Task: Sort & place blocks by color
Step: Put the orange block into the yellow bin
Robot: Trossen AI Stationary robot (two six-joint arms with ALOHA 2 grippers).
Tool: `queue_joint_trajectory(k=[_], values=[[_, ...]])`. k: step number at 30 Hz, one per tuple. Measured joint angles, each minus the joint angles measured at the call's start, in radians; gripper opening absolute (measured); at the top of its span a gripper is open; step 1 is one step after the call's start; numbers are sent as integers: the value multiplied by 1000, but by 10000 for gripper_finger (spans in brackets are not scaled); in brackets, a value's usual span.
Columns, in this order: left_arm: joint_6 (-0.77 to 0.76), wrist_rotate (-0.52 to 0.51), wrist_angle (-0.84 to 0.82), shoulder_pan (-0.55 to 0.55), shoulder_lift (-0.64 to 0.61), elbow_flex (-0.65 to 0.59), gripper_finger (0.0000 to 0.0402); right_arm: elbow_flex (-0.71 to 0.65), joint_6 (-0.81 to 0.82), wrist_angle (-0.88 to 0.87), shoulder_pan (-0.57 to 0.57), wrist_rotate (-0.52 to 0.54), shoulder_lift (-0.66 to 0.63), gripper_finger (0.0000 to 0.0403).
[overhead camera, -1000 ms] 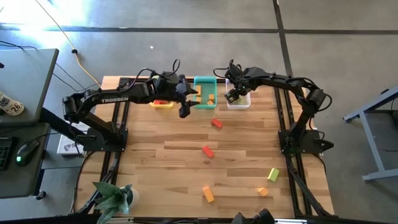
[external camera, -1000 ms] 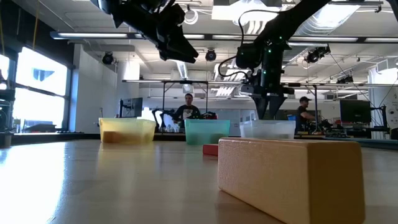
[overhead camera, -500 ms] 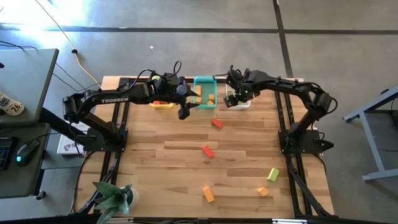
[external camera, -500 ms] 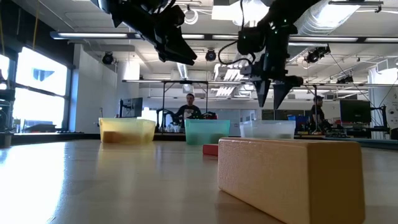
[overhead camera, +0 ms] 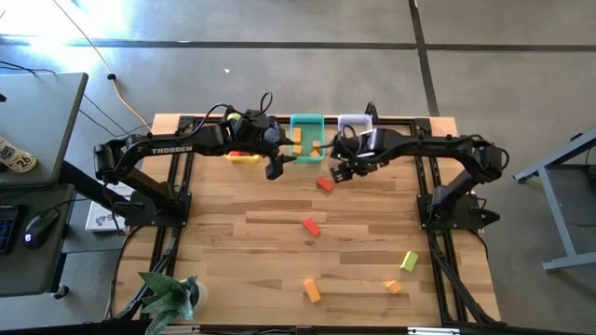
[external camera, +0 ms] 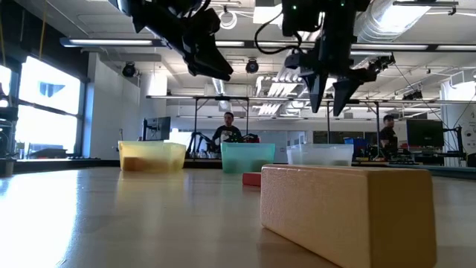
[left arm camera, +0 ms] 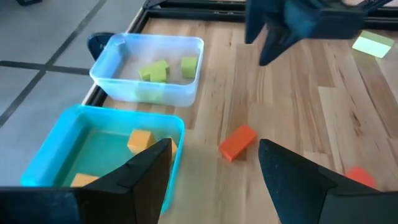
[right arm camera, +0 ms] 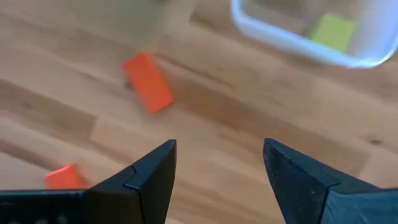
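**Arms over the bins, red blocks loose below**

Table (overhead camera: 279,233) carried three bins at its far edge: yellow bin (overhead camera: 244,156), teal bin (overhead camera: 307,139) with orange blocks (left arm camera: 140,140), clear bin (overhead camera: 355,124) with green blocks (left arm camera: 154,71). Left gripper (overhead camera: 275,169) hung spread and empty between yellow and teal. Right gripper (overhead camera: 339,173) hovered spread, empty, just beside a red block (overhead camera: 324,184). Another red block (overhead camera: 311,225) lay mid-table.

Along the far edge of the wooden table (overhead camera: 261,233) stand a yellow bin (overhead camera: 244,157), a teal bin (overhead camera: 307,138) and a clear bin (overhead camera: 354,125), a potted plant (overhead camera: 168,296) sits at its near corner, and two people (external camera: 227,126) stand in the room behind.
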Motion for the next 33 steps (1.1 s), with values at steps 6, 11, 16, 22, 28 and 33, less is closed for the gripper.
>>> queue_joint_trajectory(k=[6,11,16,22,28,33], values=[[-1,4,-87,-7,0,0,227,0,33,112,74,34,1,227],[-55,4,-159,-18,0,0,227,0,-46,242,86,69,2,227],[-106,6,-194,-39,0,0,227,0,-135,349,68,101,20,227],[-155,6,-216,-58,0,0,227,0,-238,404,43,79,79,227],[-240,6,-221,-58,0,0,227,0,-310,410,43,48,153,227],[-290,5,-231,-56,0,0,227,0,-331,385,43,15,213,228]])
